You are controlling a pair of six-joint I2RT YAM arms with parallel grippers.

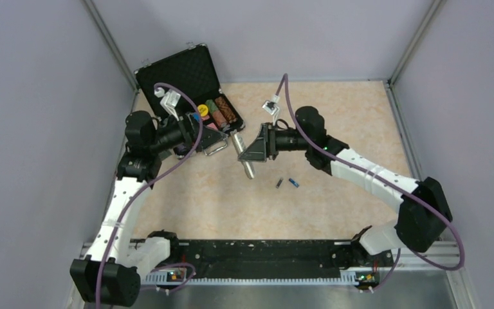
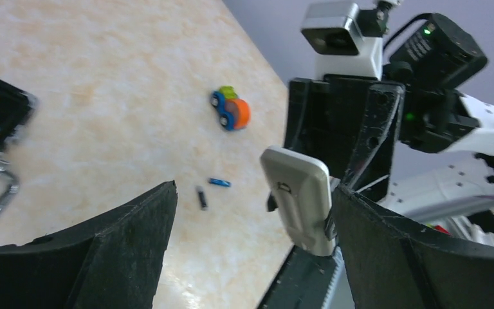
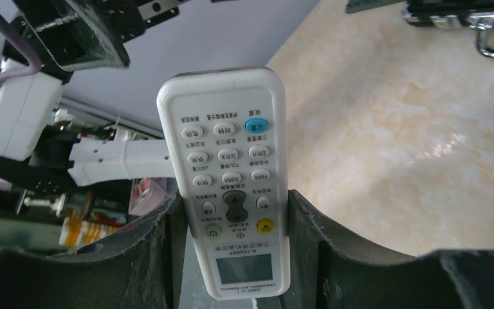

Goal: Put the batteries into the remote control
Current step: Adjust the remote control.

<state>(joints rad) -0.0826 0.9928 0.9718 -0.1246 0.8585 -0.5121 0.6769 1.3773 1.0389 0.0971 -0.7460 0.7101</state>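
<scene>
Holding the remote control (image 3: 228, 148) in my right gripper (image 3: 231, 219), I squeeze its two long sides down near the little screen, and the button end sticks out past my fingers. It is up in the air over the table (image 1: 360, 109), with its buttons toward my right camera and its grey back toward my left gripper (image 2: 251, 199). My left gripper is wide open and holds nothing. The remote sits just beside one of its fingers, and I cannot tell if they touch. I think the remote is light and hard, with smooth plastic that could slip, so the flat long sides are the best place to hold it. The dark grey battery (image 1: 279, 184) and the blue battery (image 1: 293, 183) lie close together on the table, under my right arm. They are tiny, hard and round, so I think they will roll if I bump them. I would pinch each one across its middle. The table is flat and pale with a stone look. A small toy (image 2: 231, 109) stands farther off, an open black case (image 1: 180, 67) sits in the far left corner, and plain lavender-grey walls (image 1: 38, 96) close us in.
</scene>
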